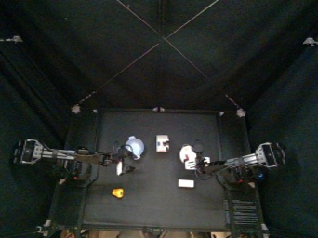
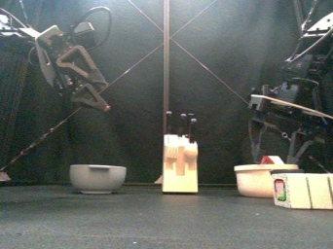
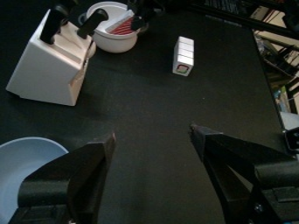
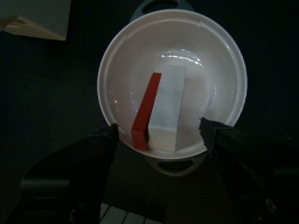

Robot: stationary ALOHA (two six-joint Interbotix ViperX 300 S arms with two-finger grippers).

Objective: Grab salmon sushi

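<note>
Black curtains all around, small black bench in the middle, both arms up off it.

Biggest thing out there is the white knife block with black handles, then a grey round bowl by the left hand, which sits spread open. Right hand is wide open just over the white two-handled bowl, and the salmon sushi, a white block with an orange-red top, lies inside it. Small white sliced sushi roll is nearby.

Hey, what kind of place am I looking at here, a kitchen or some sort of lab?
Most likely a robot test pen staged as a kitchen: black curtains enclose a small black table holding a white knife block, bowls and toy sushi.
</note>
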